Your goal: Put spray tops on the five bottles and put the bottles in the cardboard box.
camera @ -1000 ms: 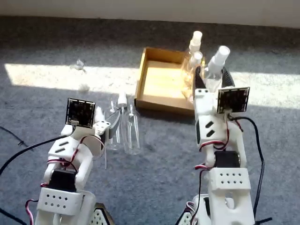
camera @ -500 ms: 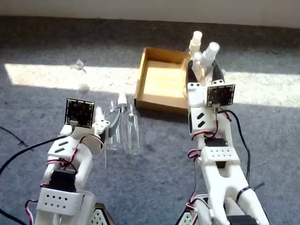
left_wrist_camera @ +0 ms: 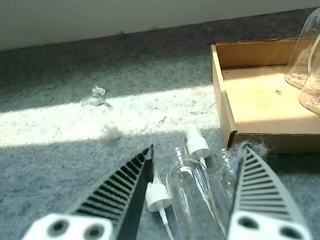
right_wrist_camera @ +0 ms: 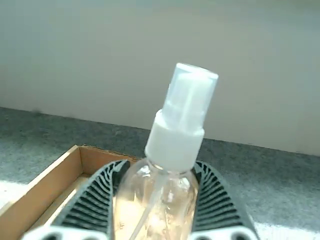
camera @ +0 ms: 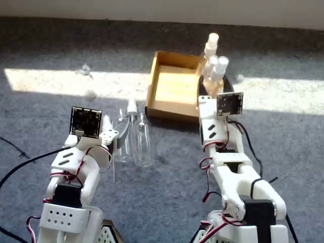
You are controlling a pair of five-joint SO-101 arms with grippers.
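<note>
A capped bottle [right_wrist_camera: 172, 135] is clamped upright between the right fingers [right_wrist_camera: 90, 205], with the cardboard box [right_wrist_camera: 45, 197] just beneath. The left fingers [left_wrist_camera: 120, 190] are spread apart around an uncapped bottle [left_wrist_camera: 192, 195].

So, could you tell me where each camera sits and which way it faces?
High view: fixed above and behind the arms, looking down at the cardboard box; left arm and right arm both show.
Left wrist view: rides the left arm, low, facing loose bottles and the box; its open jaws frame them.
Right wrist view: rides the right arm, facing the wall above the box; its jaws clamp a capped bottle.
Shared: all three show the box.
</note>
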